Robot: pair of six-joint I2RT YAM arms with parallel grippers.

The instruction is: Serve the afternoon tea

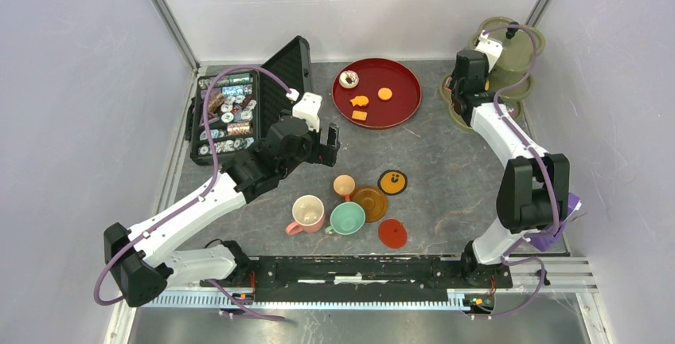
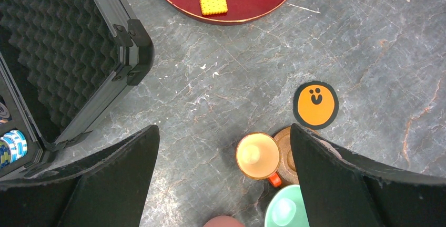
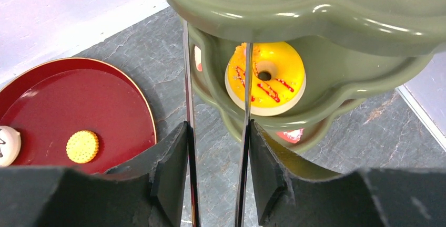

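Observation:
My left gripper (image 1: 330, 138) is open and empty above the table (image 2: 223, 132), its fingers (image 2: 105, 179) wide apart. Below it stand the small orange cup (image 2: 257, 156) beside a brown saucer (image 2: 283, 148), the mint cup (image 2: 286, 208) and the pink cup (image 1: 307, 213). My right gripper (image 3: 216, 132) is partly open around thin metal tongs (image 3: 188, 90) at the olive tiered stand (image 3: 294, 6). A yellow donut (image 3: 271, 77) lies on its middle tier; the right tong blade crosses the donut's left side. The red tray (image 1: 402, 93) holds a donut (image 1: 349, 79) and three orange biscuits.
An open black case (image 1: 227, 117) with poker chips sits at the back left, its lid (image 2: 58, 53) raised. An orange smiley saucer (image 2: 315, 104) and a red saucer (image 1: 392, 233) lie near the cups. A red pastry (image 3: 290, 136) shows in the stand's lower tier.

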